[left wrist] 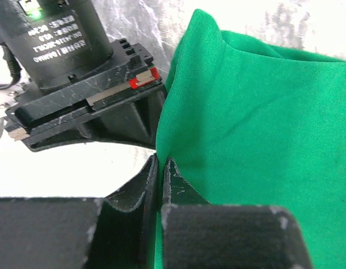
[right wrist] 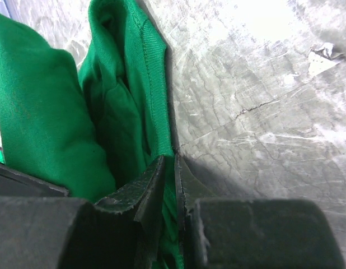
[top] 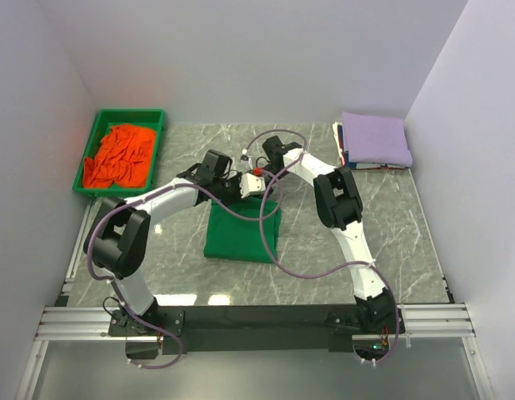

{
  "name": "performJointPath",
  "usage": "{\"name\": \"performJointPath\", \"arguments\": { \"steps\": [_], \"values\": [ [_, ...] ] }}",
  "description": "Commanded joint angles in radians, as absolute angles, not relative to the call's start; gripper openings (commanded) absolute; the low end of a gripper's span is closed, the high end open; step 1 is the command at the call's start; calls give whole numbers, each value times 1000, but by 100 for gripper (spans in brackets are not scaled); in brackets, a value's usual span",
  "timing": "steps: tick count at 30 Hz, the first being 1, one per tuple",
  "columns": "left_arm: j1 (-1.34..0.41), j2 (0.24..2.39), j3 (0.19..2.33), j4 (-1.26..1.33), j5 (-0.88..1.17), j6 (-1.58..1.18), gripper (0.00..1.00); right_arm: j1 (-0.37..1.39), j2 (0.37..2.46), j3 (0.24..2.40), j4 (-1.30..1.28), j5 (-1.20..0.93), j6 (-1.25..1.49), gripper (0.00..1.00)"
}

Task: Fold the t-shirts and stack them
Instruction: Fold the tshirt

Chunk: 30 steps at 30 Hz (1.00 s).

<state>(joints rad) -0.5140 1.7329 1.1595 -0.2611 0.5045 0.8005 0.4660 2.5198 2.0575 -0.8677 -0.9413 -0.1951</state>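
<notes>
A bright green t-shirt (top: 241,232) lies partly folded at the table's middle, its far edge lifted. My left gripper (top: 234,185) is shut on that far edge; its wrist view shows the green cloth (left wrist: 257,129) pinched between the fingertips (left wrist: 153,176). My right gripper (top: 259,180) is right beside the left one, also shut on the shirt's hem (right wrist: 153,84) above the marble. An orange t-shirt (top: 118,155) lies crumpled in the green tray (top: 87,150) at the back left. A folded lavender t-shirt (top: 375,138) tops a stack with white and dark edges at the back right.
The table is grey marble (top: 391,233), walled in white at the back and sides. The right arm's elbow (top: 337,198) hangs over the table to the shirt's right. Purple cables loop over the shirt. A metal rail (top: 257,321) runs along the near edge.
</notes>
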Motion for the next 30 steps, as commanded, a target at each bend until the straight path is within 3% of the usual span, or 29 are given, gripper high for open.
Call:
{"name": "performJointPath", "arguments": {
  "steps": [1,9,14,15,20,25,30],
  "values": [
    [-518,1761,1152,-169,500,819,1,463,2540,2079,-879,-884,-210,20],
    [-517,1874,1173,-109,469,813,6,358,2447,2140,-789,-640,-118,36],
    [-508,1919,1253,-150,450,772,25,278,2359,2161,-788,-526,-142,42],
    [-503,1921,1268,-185,442,759,33,269,2343,2157,-793,-529,-153,43],
    [-456,1855,1376,-310,486,648,46,230,2192,2039,-839,-675,-172,40],
    [-390,1723,1384,-445,583,384,43,261,1984,1746,-703,-926,-36,37],
    [-351,1709,1330,-482,768,38,39,324,1965,1572,-586,-1029,99,33]
  ]
}}
